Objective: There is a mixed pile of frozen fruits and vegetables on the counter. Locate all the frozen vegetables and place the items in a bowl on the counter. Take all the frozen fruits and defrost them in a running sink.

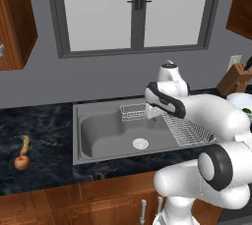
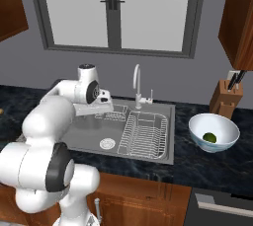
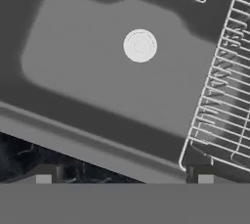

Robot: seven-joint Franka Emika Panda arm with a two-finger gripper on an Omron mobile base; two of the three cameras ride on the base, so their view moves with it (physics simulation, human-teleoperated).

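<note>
- The jaws stand spread wide with nothing between them; in the hand view the gripper (image 3: pixel 124 176) shows its two dark tips at the bottom, well apart, looking down into the basin.
- The sink (image 1: pixel 101 133) is a grey steel basin set in the counter (image 1: pixel 44 121). Its round drain (image 3: pixel 140 46) lies bare at about 12 o'clock from the finger tips in the hand view, and no fruit or vegetable lies on the basin floor around it.
- A wire rack (image 2: pixel 143 133) rests in the right part of the sink; a smaller wire basket (image 1: pixel 132 113) sits at the back edge. Both look bare.
- The faucet (image 2: pixel 137 84) rises behind the sink at 12 o'clock.
- The bowl (image 2: pixel 214 132) stands on the counter at 3 o'clock from the sink, holding the green ball (image 2: pixel 210 137).
- The red fruit (image 1: pixel 21 162) and the banana-like fruit (image 1: pixel 24 144) lie on the counter at 9 o'clock from the sink, just beside each other.
- A knife block (image 2: pixel 223 99) stands behind the bowl.
</note>
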